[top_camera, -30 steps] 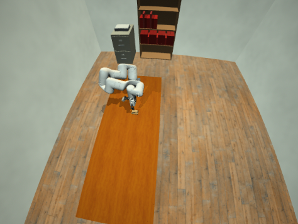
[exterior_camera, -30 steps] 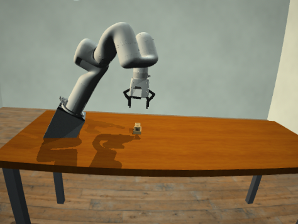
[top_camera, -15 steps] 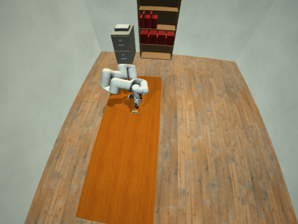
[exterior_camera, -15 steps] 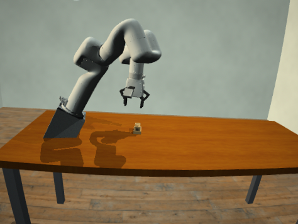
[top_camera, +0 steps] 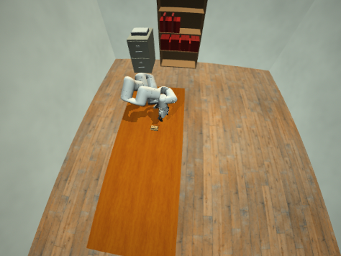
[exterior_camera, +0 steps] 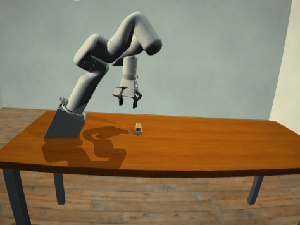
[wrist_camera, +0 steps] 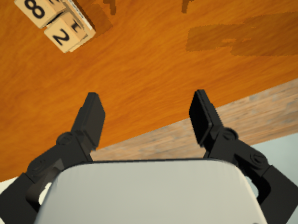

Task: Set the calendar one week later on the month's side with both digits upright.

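The small wooden calendar stands on the orange table; it also shows in the overhead view. In the wrist view it sits at the top left: one cube with 8 on top and one with 2 on top, side by side in the tray. My gripper hangs open and empty well above the table, a little to the left of the calendar. In the wrist view its fingers stand wide apart over the table's edge.
The arm's base is mounted at the table's left end. The table edge and wooden floor lie below the fingers in the wrist view. A filing cabinet and a bookshelf stand against the far wall.
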Tool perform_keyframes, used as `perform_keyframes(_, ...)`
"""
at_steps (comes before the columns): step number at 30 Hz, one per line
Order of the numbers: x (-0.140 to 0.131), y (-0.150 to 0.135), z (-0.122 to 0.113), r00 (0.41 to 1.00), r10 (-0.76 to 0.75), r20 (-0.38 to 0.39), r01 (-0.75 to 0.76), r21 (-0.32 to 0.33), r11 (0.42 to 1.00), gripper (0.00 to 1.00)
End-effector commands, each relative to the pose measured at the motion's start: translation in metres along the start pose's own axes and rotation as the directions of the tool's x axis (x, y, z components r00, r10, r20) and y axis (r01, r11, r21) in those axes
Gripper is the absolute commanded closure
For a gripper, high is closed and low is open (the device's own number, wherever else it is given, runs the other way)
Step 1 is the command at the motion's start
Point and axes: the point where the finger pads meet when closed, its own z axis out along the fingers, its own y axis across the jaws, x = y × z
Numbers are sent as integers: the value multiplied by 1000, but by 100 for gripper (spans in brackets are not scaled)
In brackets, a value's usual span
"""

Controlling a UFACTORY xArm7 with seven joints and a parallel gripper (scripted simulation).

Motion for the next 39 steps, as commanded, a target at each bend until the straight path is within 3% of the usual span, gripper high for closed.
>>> perform_keyframes(1, -1, 1, 4, 1000, 8, 0, -8, 7, 1000, 0)
perform_keyframes(17, -2, 1, 57, 1000, 8, 0, -8, 7, 1000, 0)
perform_keyframes(39, -2, 1, 66, 1000, 8, 0, -8, 7, 1000, 0)
